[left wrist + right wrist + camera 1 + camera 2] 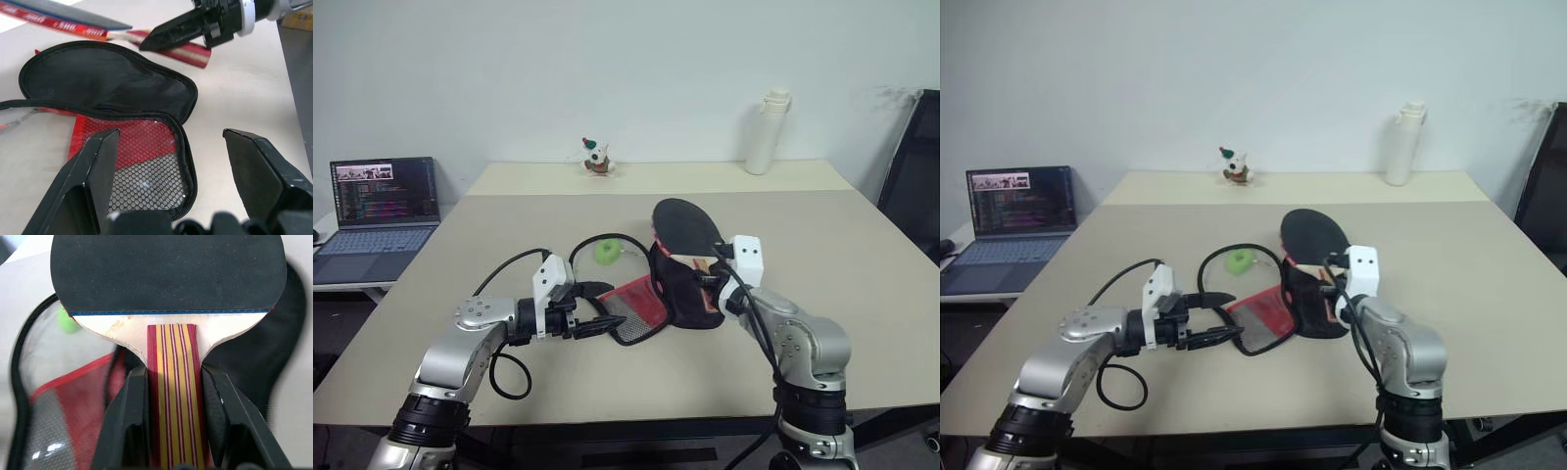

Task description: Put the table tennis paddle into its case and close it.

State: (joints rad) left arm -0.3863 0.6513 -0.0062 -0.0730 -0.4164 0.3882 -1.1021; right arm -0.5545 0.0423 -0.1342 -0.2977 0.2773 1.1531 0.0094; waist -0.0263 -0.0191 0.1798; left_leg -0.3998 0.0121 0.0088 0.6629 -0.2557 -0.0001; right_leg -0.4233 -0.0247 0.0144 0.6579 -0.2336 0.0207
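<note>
Table [862,294]: wide beige top that carries everything here; a second, paler table stands against its far edge by the wall.
Laptop [384,208]: open on a low side surface at the robot's left, screen lit.
Chair [913,171]: dark, at the table's far right corner, partly cut off by the picture's edge.
Case [661,294]: lies unzipped near the middle of the table between the two arms. The black half [105,81] lies flat, the red half with the mesh pocket [144,169] is folded open toward the left arm, and the black zip edge loops out over the table.
Table tennis paddle [168,276]: held above the open case with the black rubber face toward the robot and the striped wooden handle [175,396] toward the right wrist. It is not inside the case.
Bottle [768,131]: white, upright on the far table at the right.
Right gripper [175,428]: clamped on the paddle's handle, one black finger on each side of it.
Left gripper [171,161]: fingers spread wide and empty, low over the mesh pocket at the case's open edge.
Green ring [607,251]: small, inside the case's zip loop.
Figurine [596,157]: small toy on the far table near the wall.
</note>
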